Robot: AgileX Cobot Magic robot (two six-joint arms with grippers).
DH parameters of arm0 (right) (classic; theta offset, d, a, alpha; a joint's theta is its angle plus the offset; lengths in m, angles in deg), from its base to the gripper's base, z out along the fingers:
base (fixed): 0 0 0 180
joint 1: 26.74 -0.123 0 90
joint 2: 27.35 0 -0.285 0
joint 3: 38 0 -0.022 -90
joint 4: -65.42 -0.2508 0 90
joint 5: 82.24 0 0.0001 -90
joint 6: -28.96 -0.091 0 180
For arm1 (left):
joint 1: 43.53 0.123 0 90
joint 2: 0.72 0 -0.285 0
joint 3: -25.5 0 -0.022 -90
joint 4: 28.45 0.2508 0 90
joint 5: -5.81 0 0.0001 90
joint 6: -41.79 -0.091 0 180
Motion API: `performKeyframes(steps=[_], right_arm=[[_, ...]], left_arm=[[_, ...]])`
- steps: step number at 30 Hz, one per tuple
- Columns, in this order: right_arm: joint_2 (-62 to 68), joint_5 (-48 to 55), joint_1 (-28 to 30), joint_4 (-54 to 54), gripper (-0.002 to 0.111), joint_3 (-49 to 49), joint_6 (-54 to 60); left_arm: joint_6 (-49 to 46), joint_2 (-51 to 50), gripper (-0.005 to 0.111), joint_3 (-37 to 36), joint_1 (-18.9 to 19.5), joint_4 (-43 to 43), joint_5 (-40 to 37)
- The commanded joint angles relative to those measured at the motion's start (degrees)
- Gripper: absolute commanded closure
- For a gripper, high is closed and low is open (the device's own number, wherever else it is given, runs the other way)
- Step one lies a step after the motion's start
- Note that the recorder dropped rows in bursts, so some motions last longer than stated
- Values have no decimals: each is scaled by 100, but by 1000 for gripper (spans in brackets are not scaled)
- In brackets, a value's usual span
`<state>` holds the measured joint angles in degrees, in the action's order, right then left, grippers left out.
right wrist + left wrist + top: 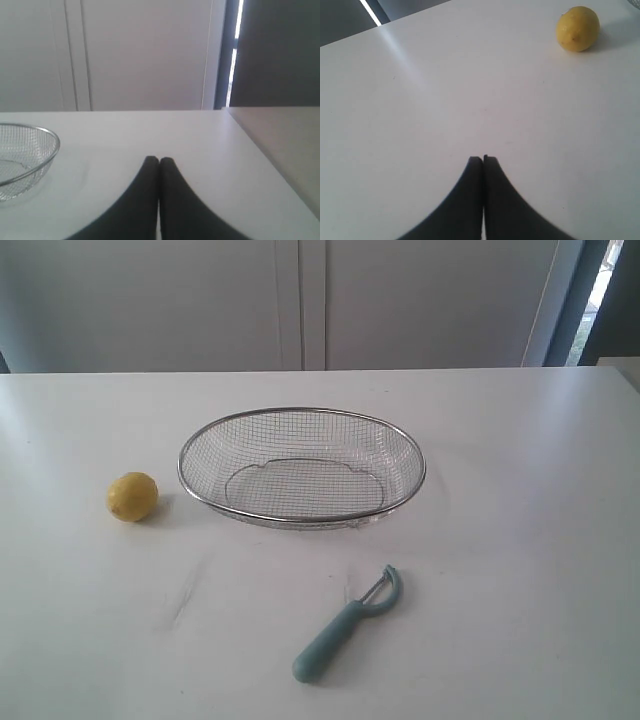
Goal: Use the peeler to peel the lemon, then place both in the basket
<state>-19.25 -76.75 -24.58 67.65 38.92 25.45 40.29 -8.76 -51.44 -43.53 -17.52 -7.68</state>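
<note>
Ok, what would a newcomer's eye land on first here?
The silver mesh basket sits mid-table with nothing in it. The yellow lemon lies left of it in the exterior view, the teal peeler nearer the camera, both apart from it. The left gripper and right gripper are shut, holding nothing.

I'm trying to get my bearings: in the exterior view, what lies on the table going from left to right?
lemon → basket. The peeler lies nearer the camera, within the basket's width, so it has no clear place in this order.
</note>
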Motion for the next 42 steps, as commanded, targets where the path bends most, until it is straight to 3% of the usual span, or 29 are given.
performKeyframes(steps=[1, 16, 39, 42], right_arm=[[-31, -383, 19, 17, 108, 30, -1], [-31, -1160, 19, 17, 108, 30, -1], [-31, -1158, 19, 17, 108, 30, 39], [-31, -604, 19, 17, 108, -165, 39]], left_arm=[[-7, 25, 107, -27, -15, 1, -6], [-7, 25, 107, -27, -15, 1, -6], [-7, 25, 107, -27, -15, 1, -6], [-7, 25, 107, -27, -15, 1, -6]])
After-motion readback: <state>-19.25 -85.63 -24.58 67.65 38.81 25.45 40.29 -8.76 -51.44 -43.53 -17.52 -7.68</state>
